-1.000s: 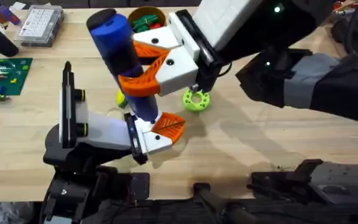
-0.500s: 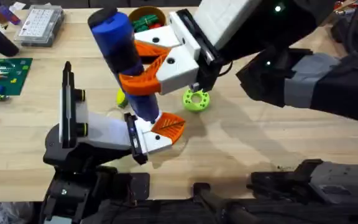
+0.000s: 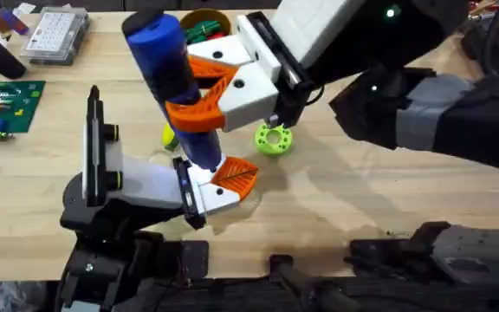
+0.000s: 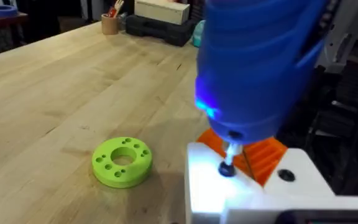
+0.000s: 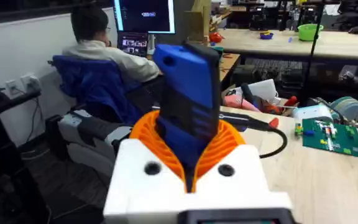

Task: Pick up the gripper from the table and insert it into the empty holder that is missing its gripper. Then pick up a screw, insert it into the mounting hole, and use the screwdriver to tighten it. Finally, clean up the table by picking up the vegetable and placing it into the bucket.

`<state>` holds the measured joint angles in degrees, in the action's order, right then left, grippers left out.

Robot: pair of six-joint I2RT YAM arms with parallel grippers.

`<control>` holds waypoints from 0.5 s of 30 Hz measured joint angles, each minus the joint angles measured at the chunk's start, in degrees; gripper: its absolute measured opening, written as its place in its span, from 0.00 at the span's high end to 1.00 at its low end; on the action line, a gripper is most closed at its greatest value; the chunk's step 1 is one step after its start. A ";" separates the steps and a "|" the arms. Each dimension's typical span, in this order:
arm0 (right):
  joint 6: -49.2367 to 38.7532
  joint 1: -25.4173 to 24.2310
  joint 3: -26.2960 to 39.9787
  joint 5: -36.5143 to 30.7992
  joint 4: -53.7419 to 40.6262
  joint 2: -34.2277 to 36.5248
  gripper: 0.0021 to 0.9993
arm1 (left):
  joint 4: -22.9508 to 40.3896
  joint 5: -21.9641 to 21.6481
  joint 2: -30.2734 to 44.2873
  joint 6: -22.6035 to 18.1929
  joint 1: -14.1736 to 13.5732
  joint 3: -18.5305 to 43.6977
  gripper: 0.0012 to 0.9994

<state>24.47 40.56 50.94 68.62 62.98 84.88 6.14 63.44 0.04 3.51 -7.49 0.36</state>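
Left wrist view: screwdriver (image 4: 260, 62) tip on screw (image 4: 227, 168).

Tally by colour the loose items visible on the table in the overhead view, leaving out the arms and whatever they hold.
Lime green: 1, the round disc with holes
Yellow: 2, the bucket and the vegetable
Clear: 1, the parts box
Dark green: 1, the circuit board
Red: 1, the tool at the left edge
Black: 1, the cylinder
Total: at least 7
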 joint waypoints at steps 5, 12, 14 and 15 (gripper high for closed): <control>-0.02 0.00 -0.37 -0.01 0.44 0.00 0.97 | 0.00 0.00 0.00 0.00 0.00 0.00 0.99; -0.03 0.00 -1.06 0.00 1.67 0.00 0.97 | 0.01 0.00 0.00 0.00 0.00 0.00 0.99; -0.05 0.00 -1.07 0.00 1.67 0.00 0.97 | 0.01 0.00 -0.01 0.00 0.00 0.00 0.99; -0.08 0.00 -1.07 0.00 1.67 0.00 0.97 | 0.01 0.00 -0.01 0.00 0.00 0.00 0.99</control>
<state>24.39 40.56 49.87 68.62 64.65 84.88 6.15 63.44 0.03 3.51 -7.49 0.36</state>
